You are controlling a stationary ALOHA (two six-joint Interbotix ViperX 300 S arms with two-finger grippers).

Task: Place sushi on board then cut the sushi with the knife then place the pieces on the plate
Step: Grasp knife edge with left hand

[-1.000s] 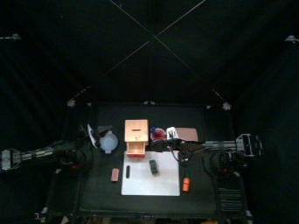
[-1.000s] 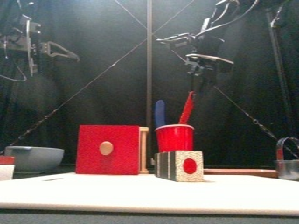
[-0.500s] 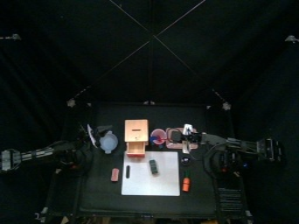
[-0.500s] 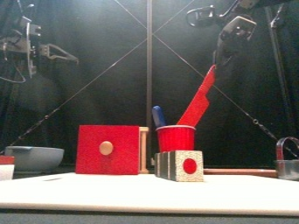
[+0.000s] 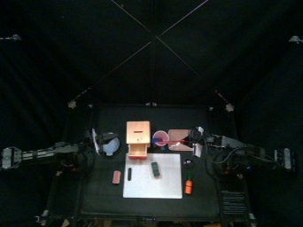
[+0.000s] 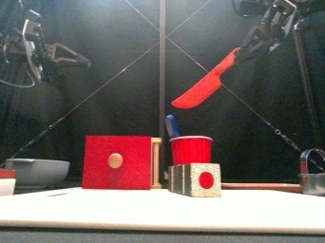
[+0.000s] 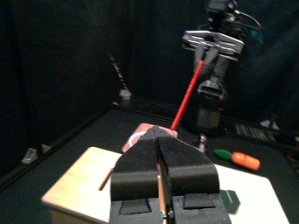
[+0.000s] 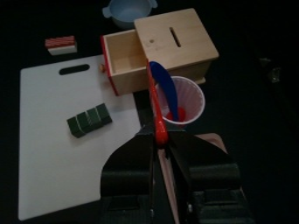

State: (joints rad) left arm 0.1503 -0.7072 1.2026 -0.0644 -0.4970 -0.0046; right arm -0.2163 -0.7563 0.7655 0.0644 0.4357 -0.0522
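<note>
The dark green sushi roll (image 5: 154, 167) lies on the white cutting board (image 5: 154, 188); the front view shows its red-centred end (image 6: 195, 178). My right gripper (image 6: 263, 40) is shut on the handle of the red knife (image 6: 206, 81), which hangs tilted high above the red cup (image 6: 191, 150). The blue knife (image 8: 167, 87) still stands in the cup (image 8: 184, 101). In the right wrist view the sushi (image 8: 86, 122) lies to one side of the red knife (image 8: 156, 122). My left gripper (image 7: 159, 144) is shut and empty, raised over the table's left side (image 6: 57, 55).
The wooden box (image 5: 140, 140) with its red drawer front (image 6: 117, 162) stands behind the board, and the blue-grey bowl (image 5: 109, 142) is left of it. A pink tray (image 5: 178, 136) lies under my right gripper. An orange toy (image 5: 187, 186) lies right of the board, a small red-and-white toy (image 5: 116, 176) left.
My right gripper has lifted the red knife up out of the cup and swung it to a slant. The right arm has drawn back to the right. The left arm also moved, sinking slightly.
</note>
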